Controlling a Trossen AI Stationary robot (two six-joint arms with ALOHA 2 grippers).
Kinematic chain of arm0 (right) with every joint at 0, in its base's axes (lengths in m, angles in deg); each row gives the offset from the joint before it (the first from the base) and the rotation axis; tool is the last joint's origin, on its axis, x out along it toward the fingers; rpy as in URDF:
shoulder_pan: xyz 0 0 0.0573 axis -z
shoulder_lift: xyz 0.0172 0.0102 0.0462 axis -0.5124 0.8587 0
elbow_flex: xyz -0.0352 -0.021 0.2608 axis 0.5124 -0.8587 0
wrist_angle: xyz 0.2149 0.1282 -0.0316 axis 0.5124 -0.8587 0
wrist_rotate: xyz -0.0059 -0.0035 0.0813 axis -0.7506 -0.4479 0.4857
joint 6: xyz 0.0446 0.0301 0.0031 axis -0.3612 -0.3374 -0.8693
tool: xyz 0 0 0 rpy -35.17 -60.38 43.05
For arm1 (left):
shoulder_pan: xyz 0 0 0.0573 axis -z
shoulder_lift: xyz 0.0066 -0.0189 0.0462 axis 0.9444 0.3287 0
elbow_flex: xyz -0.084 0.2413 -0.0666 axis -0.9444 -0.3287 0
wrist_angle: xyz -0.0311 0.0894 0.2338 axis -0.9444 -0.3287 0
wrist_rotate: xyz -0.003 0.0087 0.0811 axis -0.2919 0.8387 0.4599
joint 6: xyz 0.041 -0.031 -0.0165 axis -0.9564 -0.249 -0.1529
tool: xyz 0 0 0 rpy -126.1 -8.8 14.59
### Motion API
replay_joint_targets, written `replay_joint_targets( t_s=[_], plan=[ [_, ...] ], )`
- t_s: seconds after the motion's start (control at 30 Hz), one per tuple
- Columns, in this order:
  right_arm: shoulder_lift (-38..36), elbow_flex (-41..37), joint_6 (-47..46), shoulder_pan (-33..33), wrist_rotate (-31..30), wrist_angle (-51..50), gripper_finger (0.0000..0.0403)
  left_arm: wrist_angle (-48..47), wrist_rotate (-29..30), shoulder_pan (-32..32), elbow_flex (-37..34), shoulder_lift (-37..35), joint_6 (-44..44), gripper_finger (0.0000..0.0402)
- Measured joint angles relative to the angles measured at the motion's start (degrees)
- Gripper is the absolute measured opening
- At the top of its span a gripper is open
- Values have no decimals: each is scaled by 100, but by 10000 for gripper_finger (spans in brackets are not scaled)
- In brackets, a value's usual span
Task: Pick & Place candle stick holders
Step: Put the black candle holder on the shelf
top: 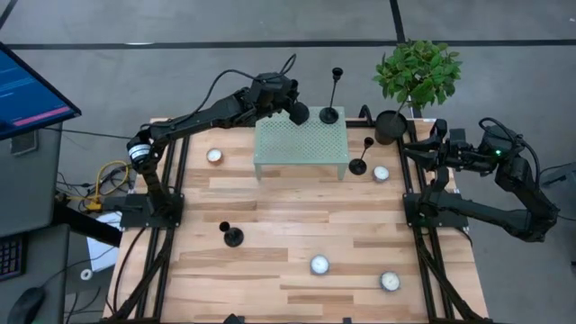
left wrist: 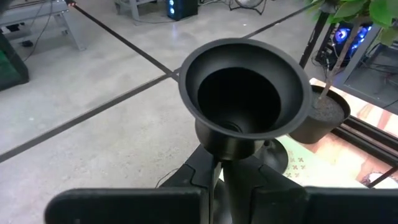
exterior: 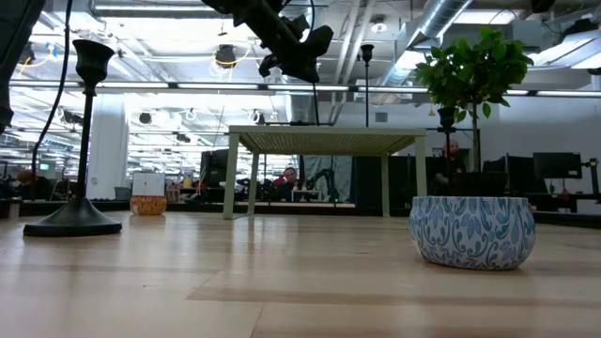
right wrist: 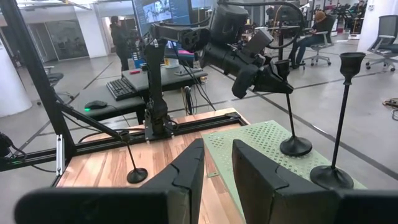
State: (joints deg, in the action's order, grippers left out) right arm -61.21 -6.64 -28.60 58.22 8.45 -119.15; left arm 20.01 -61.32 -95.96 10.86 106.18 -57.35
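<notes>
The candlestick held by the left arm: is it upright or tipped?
Upright: the held candlestick shows a vertical stem, base on the green stand, left gripper at its top.

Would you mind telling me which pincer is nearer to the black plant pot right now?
The right. The right pincer waits just beside the black plant pot at the table's edge, while the left pincer holds a candlestick over the green stand, farther off.

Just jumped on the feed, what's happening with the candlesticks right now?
The left gripper is shut on a candlestick, whose base sits on the green perforated stand. Another tall candlestick already stands there. Two short candlesticks remain on the table. The right gripper waits by the plant pot.
</notes>
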Motion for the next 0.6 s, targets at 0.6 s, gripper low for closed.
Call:
replay_joint_targets(
  t_s=[0.6],
  plan=[
    [0, 0, 2, 0, 0, 2, 76, 31, -179, -2, 0, 7, -346, 47]
  ],
)
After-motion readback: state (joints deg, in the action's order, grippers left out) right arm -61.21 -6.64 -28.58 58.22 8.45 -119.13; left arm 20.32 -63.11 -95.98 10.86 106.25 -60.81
